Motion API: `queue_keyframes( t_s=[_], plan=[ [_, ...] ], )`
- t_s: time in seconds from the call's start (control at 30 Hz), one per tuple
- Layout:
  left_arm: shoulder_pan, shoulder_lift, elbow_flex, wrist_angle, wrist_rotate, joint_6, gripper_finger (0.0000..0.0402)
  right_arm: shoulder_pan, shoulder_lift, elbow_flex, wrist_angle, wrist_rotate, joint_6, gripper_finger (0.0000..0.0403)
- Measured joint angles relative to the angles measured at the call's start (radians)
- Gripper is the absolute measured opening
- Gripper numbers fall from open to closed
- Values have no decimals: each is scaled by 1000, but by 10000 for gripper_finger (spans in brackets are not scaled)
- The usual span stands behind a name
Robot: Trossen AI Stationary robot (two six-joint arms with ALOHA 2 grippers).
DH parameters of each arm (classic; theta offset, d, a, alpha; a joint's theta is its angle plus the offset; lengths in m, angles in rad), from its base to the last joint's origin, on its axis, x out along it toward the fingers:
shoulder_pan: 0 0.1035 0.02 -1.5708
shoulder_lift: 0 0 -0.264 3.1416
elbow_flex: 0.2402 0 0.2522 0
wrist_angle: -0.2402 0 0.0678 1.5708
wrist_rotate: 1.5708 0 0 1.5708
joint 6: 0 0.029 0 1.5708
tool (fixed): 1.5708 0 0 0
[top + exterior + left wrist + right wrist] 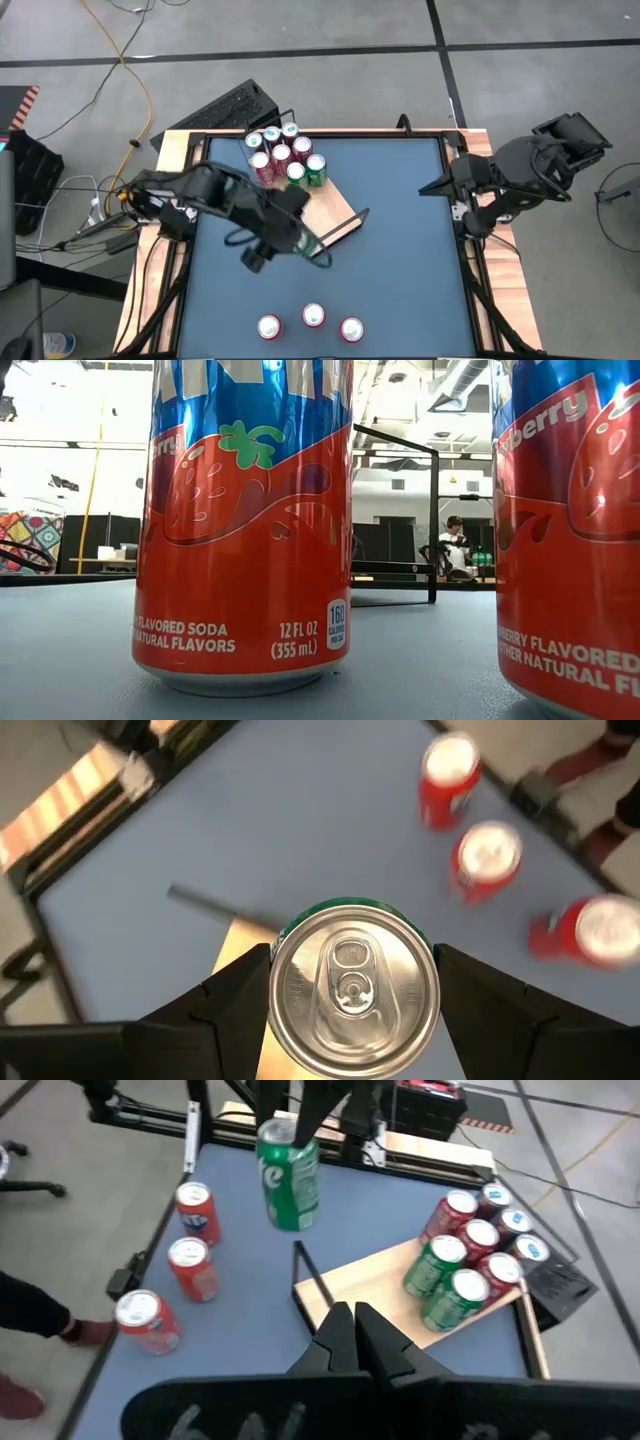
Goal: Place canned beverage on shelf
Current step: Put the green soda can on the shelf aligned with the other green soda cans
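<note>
A green can [288, 1172] hangs in the air over the blue table, with my left gripper [305, 243] shut on it, just off the near end of the shelf [372, 1280]. The shelf is a light-wood board with a black rail [312, 1285] at this end. Several red, green and blue cans [285, 158] stand upright on its far end. Three red cans [314, 320] stand on the table near its front edge; the low view shows two of them close up [245, 520]. My right gripper [352, 1335] waits shut, high at the table's right side. My left gripper pinches the green can's side wall just below its top rim [290, 935] between its two fingers [225, 995], one on either side. The fingers come from above, slanting down. The can hangs below them, lifted clear of table and shelf, top up and slightly tilted.
The near half of the shelf board [335, 205] is bare wood. A person's legs and shoes [30, 1315] stand past the table's front edge beside the red cans. A black box and cables lie on the floor beyond the far edge.
</note>
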Motion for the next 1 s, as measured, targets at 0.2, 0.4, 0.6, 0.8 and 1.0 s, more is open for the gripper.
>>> queue_keyframes(
  t_s=[0.2,0.4,0.6,0.8,1.0],
  plan=[
    [125,-55,0,-105,12,101,229,-97,-1,-28,28,3,-72,0],
    [298,-63,-7,-190,198,258,229,-208,0,-100,70,3,-103,0],
    [443,-88,-186,-110,360,337,229,-285,1,-204,161,0,-141,0],
    [499,-214,-520,-19,364,445,229,-323,1,-289,273,-4,-226,0],
    [501,-284,-789,228,359,523,234,-384,1,-367,378,-5,-254,0]
  ],
)
